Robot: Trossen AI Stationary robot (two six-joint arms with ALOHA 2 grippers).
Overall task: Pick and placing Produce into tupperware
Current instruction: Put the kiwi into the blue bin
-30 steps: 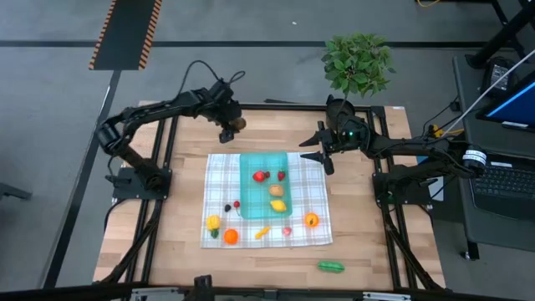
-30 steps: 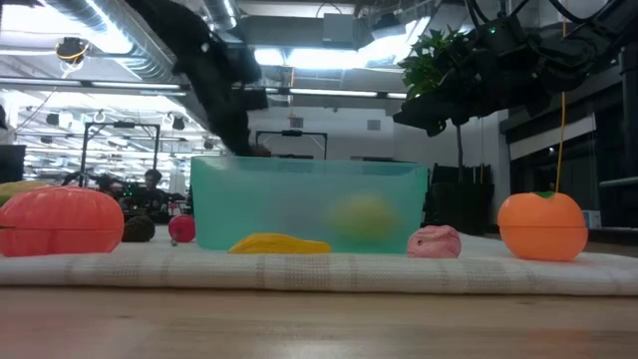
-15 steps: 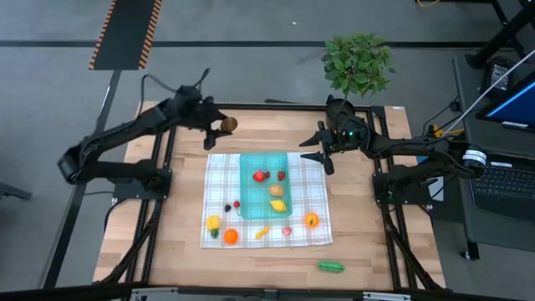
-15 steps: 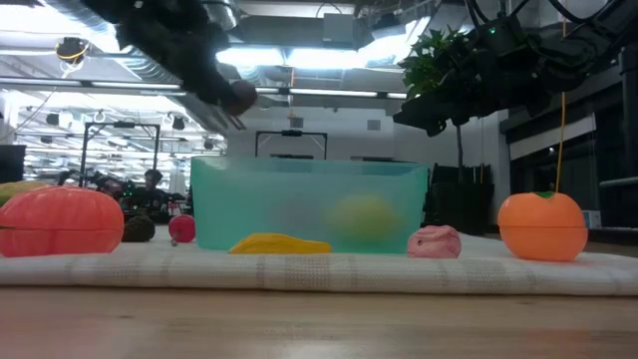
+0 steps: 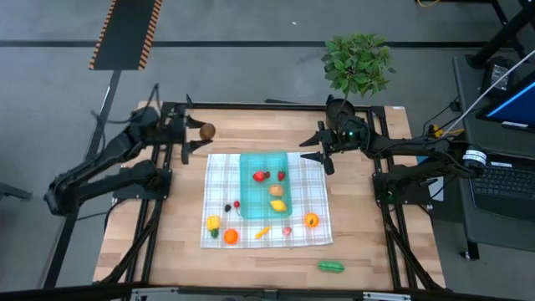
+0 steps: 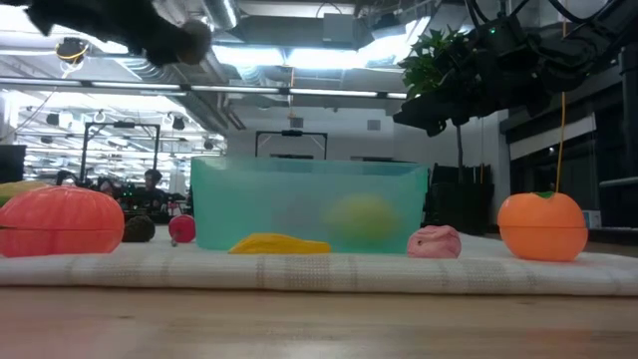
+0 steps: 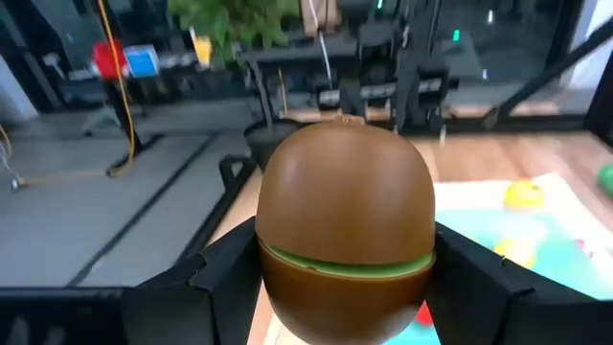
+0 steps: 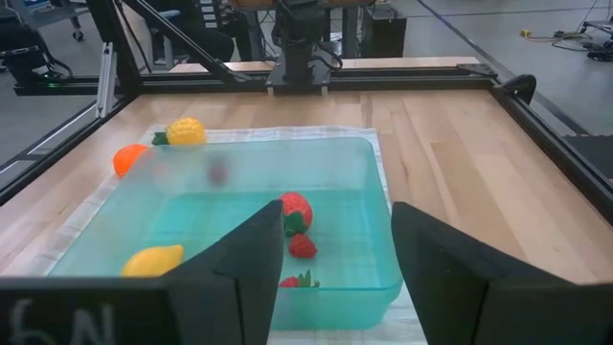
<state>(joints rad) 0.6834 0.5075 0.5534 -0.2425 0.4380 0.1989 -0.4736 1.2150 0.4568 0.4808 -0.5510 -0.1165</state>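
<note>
Left tool [image 5: 195, 134] grips one brown kiwi [image 5: 206, 130], raised over the desk's [image 5: 175, 226] far left part, off the checked cloth [image 5: 219, 188], near the frame rail. Left wrist view: kiwi [image 7: 347, 228] clamped between both dark fingers [image 7: 222, 266], brown with a green band across it. Low view shows that tool [image 6: 174, 40] high up at the top left.

Right tool [image 5: 320, 152] hangs just beside the far right corner of the tupperware [image 5: 248, 209], fingers [image 8: 257, 251] apart, nothing in them.

One teal tupperware sits on the cloth's far middle. Inside, from above: 5 pieces, counted as two red strawberries [image 5: 260, 176], smaller red piece [image 5: 281, 175], tan piece [image 5: 275, 190], yellow lemon [image 5: 278, 205].

On the cloth outside the container, 7 pieces: small dark one [image 5: 226, 207], small red one [image 5: 236, 204], yellow one [image 5: 213, 221] touching a small green one [image 5: 215, 234], orange round one [image 5: 231, 237], yellow banana-like one [image 5: 262, 232], pink one [image 5: 287, 231]. Plus 1 orange fruit [image 5: 311, 220] near the cloth's right edge, so 8 on the cloth.

1 green vegetable [image 5: 330, 267] lies on bare desk, well apart from the cloth, near edge.

1 potted plant [image 5: 358, 63] stands at the far edge behind the right arm.
</note>
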